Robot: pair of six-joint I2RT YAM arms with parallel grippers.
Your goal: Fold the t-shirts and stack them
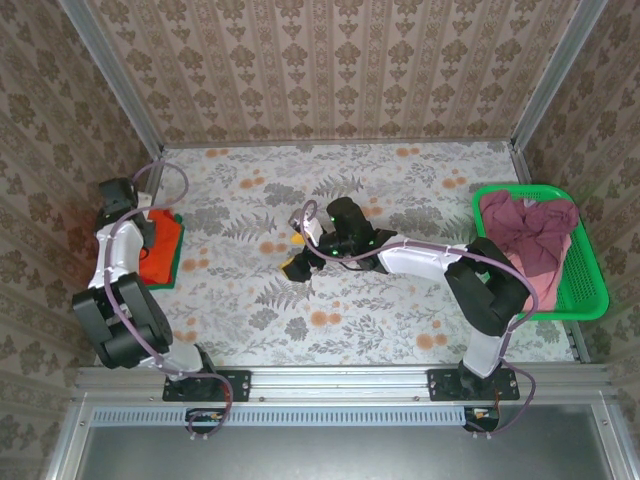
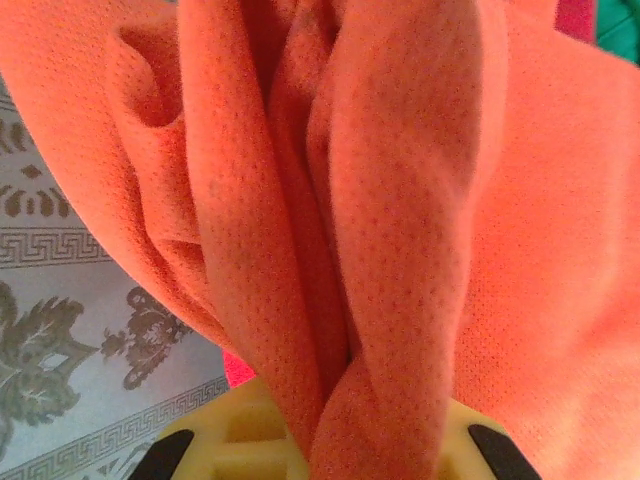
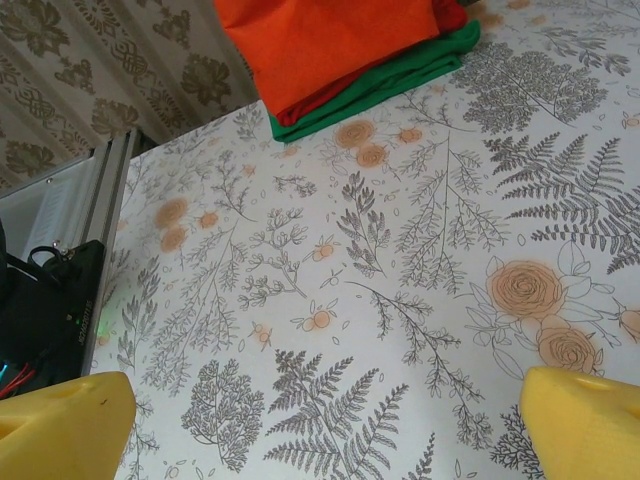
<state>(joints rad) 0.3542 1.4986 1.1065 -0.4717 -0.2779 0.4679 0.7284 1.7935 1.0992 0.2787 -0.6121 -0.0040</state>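
1. Left gripper (image 2: 330,452): the jaws are clenched on a bunched ridge of the orange t-shirt (image 2: 400,200). The cloth rises from between the fingers and fans out to either side of them.
2. Just beyond those jaws, under the orange layer, lie the red t-shirt (image 3: 455,16) and the dark green t-shirt (image 3: 380,85). The three form one folded stack near the table (image 3: 400,300) edge.
3. Right gripper (image 3: 325,425): the jaws are released and spread wide, with nothing between them and only patterned tabletop below. The stack lies well ahead of them.
4. Well apart from both sets of jaws, at the far side from the stack, a green basket (image 1: 590,290) holds the crumpled, unfolded mauve t-shirts (image 1: 530,235).
5. Hazard, pinch held: any lift or pull from the left jaws would probably drag the orange layer off the stack and undo its fold, because the cloth is gathered rather than flat.
6. Hazard, pinch released: the ridge may stay as a hump, leaving an uneven top on which later shirts could slide.
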